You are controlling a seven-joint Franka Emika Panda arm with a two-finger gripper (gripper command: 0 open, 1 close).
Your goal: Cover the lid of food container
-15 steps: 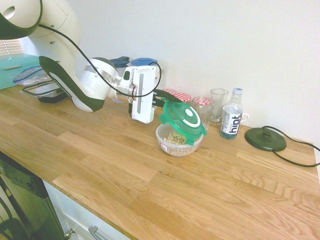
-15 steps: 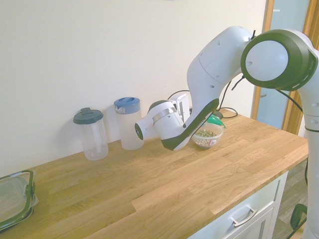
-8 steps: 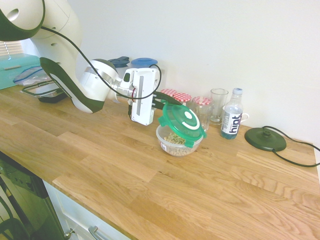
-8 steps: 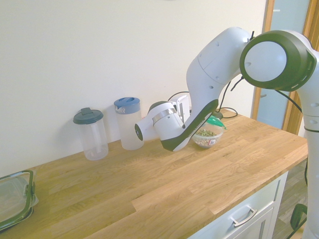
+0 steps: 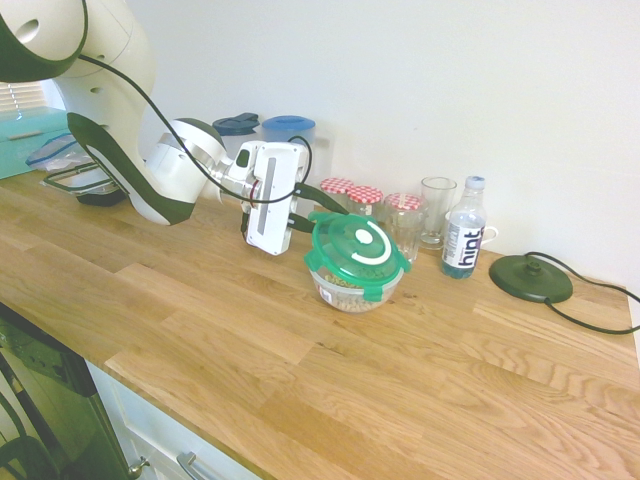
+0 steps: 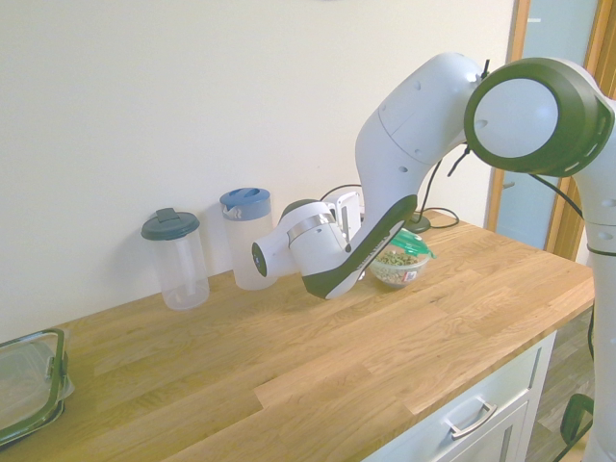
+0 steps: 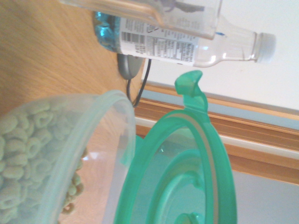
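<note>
The round green lid (image 5: 357, 250) with its white curved mark lies on top of the food container (image 5: 350, 292), a small clear bowl of pale cereal rings, and tilts slightly. My gripper (image 5: 334, 200) reaches in sideways from the left and sits at the lid's back-left edge. Whether it still touches the lid does not show. In the second exterior view the arm hides most of the gripper, and the lid (image 6: 411, 244) shows above the container (image 6: 397, 268). The wrist view shows the lid's underside (image 7: 187, 177) close beside the bowl's rim (image 7: 105, 140), with a gap between them.
Behind the bowl stand red-checked jars (image 5: 352, 191), a glass jar (image 5: 404, 214), a drinking glass (image 5: 436, 210) and a water bottle (image 5: 463, 240). A black round base (image 5: 530, 278) with a cord lies to the right. Two lidded pitchers (image 6: 245, 239) (image 6: 175, 258) and a rectangular container (image 6: 24, 385) stand further along the counter.
The lid has gone from steeply tilted above the bowl to lying nearly flat on it. The gripper hand has drawn back to the left, away from the bowl.
</note>
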